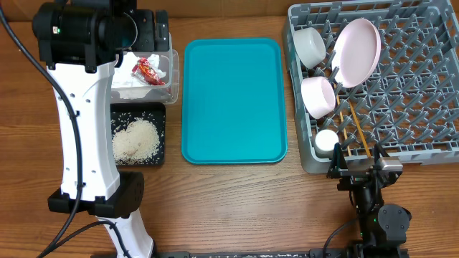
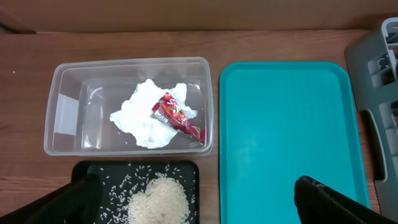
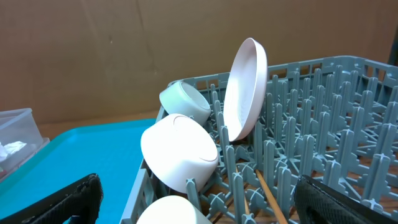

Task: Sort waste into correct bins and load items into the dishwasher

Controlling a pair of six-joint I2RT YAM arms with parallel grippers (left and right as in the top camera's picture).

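Observation:
The clear tub (image 2: 68, 106) holds the crumpled white napkin (image 2: 140, 121) and the red wrapper (image 2: 177, 115). The black tray (image 2: 87, 171) in front of it holds the rice (image 2: 158, 199). My left gripper (image 2: 198, 186) is open and empty above the tub. The grey dish rack (image 1: 401, 86) holds a pale plate (image 1: 357, 50), two bowls (image 1: 310, 44) (image 1: 319, 97), a white cup (image 1: 326, 141) and the chopsticks (image 1: 358, 129). My right gripper (image 3: 198, 186) is open and empty at the rack's front left, facing the near bowl (image 3: 180, 152).
The teal serving tray (image 1: 233, 100) lies bare between the bins and the rack. My left arm (image 1: 86, 107) stretches over the left side of the table and covers part of the tub. A brown wall stands behind the rack.

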